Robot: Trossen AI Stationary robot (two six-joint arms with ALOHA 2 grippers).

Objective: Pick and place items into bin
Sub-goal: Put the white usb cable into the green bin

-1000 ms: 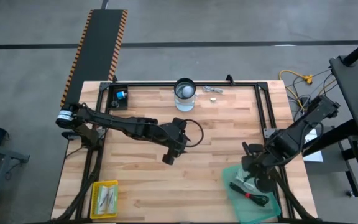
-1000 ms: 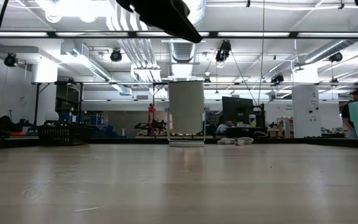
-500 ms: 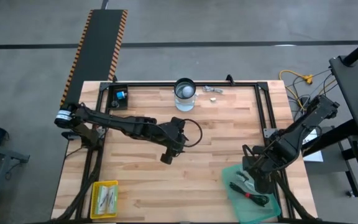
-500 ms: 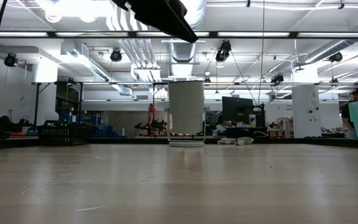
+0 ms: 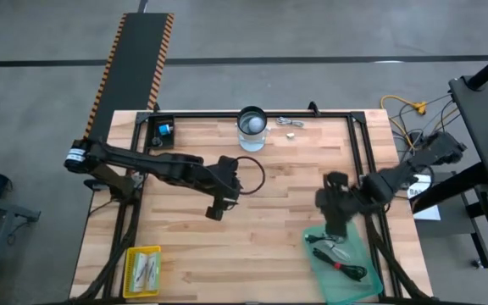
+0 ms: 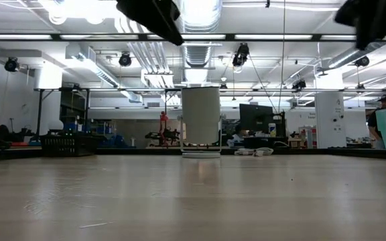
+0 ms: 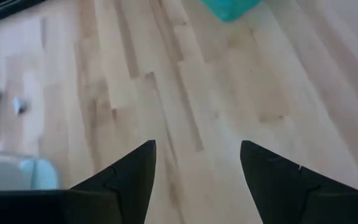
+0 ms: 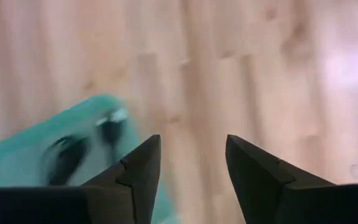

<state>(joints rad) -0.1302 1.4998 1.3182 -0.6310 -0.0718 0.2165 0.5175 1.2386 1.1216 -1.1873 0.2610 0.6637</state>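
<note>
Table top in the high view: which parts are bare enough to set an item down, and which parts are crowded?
Bare wood lies between the yellow tray and the green bin, and between the left gripper and the right gripper. The far edge is crowded: grey-white canister, bundled light cable, small white piece and a black corner box. The bin already holds a black cable.

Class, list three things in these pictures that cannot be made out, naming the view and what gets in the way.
1. What lies in the translucent green bin: right wrist view, blurred into dark smears.
2. What the tiny white piece by the grey-white round canister is: high view, too small.
3. The right tool itself: low view, cut off by the top edge; only a dark shape shows.
</note>
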